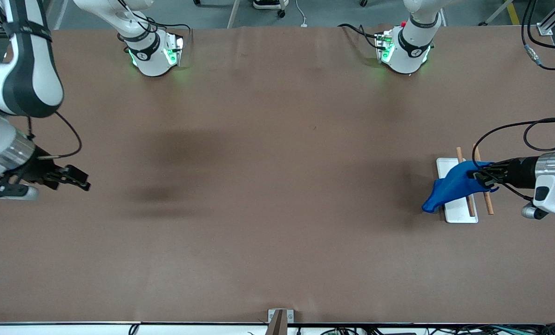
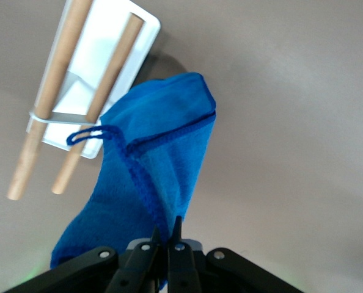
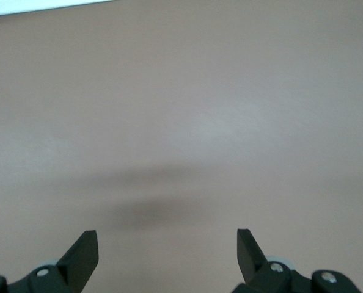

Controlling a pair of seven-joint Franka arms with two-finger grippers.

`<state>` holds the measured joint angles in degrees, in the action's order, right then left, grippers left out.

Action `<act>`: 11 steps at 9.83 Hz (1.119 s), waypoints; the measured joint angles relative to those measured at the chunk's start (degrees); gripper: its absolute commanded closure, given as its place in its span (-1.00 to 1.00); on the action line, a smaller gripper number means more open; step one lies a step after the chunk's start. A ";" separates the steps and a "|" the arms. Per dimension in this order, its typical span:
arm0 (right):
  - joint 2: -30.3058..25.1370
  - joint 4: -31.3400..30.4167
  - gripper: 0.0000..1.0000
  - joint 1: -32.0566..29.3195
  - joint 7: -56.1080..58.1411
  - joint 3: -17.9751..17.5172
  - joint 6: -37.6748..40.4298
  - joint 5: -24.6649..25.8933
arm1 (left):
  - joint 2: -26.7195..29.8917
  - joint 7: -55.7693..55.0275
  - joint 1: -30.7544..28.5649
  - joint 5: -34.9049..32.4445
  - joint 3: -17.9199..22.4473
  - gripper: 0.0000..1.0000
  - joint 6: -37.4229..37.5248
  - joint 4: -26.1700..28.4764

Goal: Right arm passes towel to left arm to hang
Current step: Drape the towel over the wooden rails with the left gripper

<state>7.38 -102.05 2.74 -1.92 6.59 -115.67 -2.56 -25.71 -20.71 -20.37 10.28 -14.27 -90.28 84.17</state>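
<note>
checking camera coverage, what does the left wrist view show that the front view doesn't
Only the left wrist view shows the towel's small corner loop, its stitched edge, and the left gripper's fingers pinched shut on the cloth.

Only the front view shows the right gripper, open over bare table at the right arm's end, and both arm bases.

Both show the blue towel held by the left gripper over the white-based rack with two wooden rods.

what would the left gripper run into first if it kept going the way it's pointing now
Probably the rack. The left gripper, shut on the towel, points toward the right arm's end of the table, directly over the rack's wooden rods; its height above them is unclear.
</note>
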 measured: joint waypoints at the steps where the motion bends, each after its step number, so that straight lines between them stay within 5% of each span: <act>1: -0.93 4.10 -1.00 -0.15 -2.24 0.00 7.12 1.54 | 0.24 0.00 -0.90 -0.39 0.00 0.99 1.07 -0.04; 5: -8.12 10.37 -1.00 -3.51 -2.94 -0.27 24.81 1.78 | 2.91 -2.28 -1.96 -0.44 -0.09 0.99 6.96 -0.17; 11: -10.72 9.86 -1.00 -6.70 0.04 -3.18 27.35 1.73 | 2.93 -3.00 -4.69 -0.46 -0.10 0.99 6.24 -0.11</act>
<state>-3.34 -92.20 -3.96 -1.88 3.41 -88.31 -0.83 -22.78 -23.71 -25.06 9.82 -14.36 -84.04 84.06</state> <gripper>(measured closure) 0.000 0.974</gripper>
